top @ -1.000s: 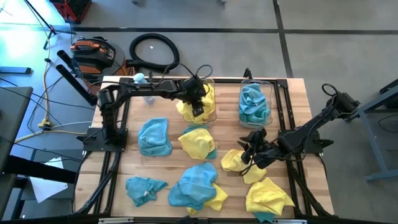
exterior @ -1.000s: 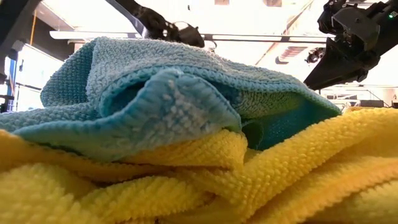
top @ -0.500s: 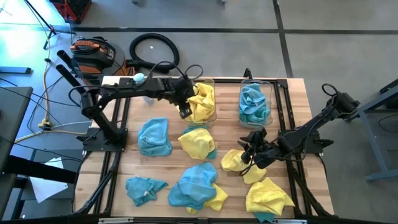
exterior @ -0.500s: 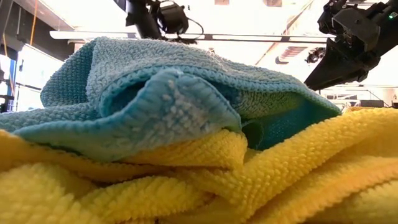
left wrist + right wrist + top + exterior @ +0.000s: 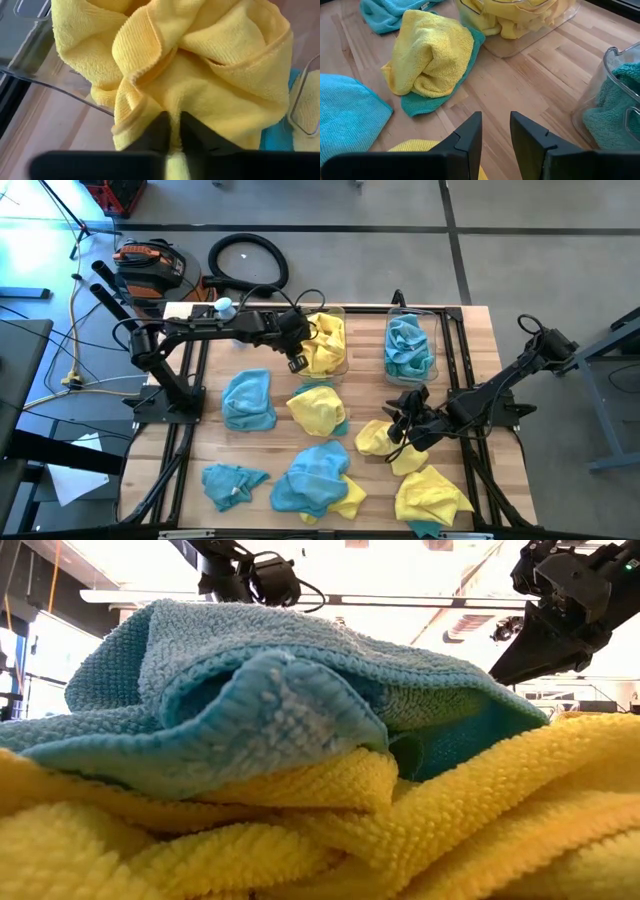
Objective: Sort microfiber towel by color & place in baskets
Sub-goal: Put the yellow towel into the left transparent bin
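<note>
Left pincer [image 5: 296, 361] farther from basket [image 5: 338, 366].

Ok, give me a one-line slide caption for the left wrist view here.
Left gripper pinching a yellow towel draped over the rim of the clear basket.

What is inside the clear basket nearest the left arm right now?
Yellow towels fill the left basket, one draping over its rim; the left gripper is shut on that cloth. Anything underneath is covered.
</note>
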Controlling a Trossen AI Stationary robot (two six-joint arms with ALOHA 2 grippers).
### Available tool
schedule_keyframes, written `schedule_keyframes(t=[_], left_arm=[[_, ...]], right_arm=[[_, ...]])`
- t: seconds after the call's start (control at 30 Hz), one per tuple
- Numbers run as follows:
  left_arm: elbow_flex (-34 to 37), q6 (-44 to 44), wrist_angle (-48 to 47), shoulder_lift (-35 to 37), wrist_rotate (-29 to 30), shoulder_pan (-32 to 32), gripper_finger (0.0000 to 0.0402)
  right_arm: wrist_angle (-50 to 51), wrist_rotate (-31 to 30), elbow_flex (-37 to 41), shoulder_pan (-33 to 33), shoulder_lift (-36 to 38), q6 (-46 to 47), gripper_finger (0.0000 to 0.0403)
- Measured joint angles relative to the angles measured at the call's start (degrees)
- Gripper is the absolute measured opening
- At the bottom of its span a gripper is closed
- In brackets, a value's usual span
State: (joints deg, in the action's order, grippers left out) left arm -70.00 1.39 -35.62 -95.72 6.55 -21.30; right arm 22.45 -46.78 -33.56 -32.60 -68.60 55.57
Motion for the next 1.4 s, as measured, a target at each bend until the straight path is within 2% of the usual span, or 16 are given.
schedule_keyframes(t=[0.27, 0.5, 0.63, 0.87, 1.03, 1.13, 1.4], left_arm=[[-3.4, -0.4, 2.9, 0.0, -0.1, 0.1, 0.0002], [-6.4, -4.9, 12.4, -0.6, -6.9, 1.0, 0.0001], [-6.4, -4.7, 15.5, -4.9, -10.8, 1.2, 0.0001], [-6.3, -4.1, 16.1, -14.9, -13.6, 1.1, 0.0], [-6.4, -4.6, 16.4, -18.3, -15.3, 1.1, 0.0001], [-6.3, -3.7, 15.9, -18.9, -15.4, 0.8, 0.0014], [-6.3, -3.6, 15.5, -16.6, -15.0, 0.7, 0.0084]], right_arm=[[0.0, 0.0, 0.0, 0.0, 0.0, -0.1, 0.0094], [0.0, 0.0, 0.0, 0.0, 0.0, -0.1, 0.0094], [0.1, 0.0, 0.0, 0.0, 0.0, -0.1, 0.0094], [0.3, 0.0, 0.0, 0.0, 0.0, -0.1, 0.0094], [0.5, 0.0, 0.0, 0.0, 0.0, -0.1, 0.0094], [0.6, 0.0, 0.0, 0.0, 0.0, -0.1, 0.0094], [0.6, 0.0, 0.0, 0.0, 0.0, -0.1, 0.0094]])
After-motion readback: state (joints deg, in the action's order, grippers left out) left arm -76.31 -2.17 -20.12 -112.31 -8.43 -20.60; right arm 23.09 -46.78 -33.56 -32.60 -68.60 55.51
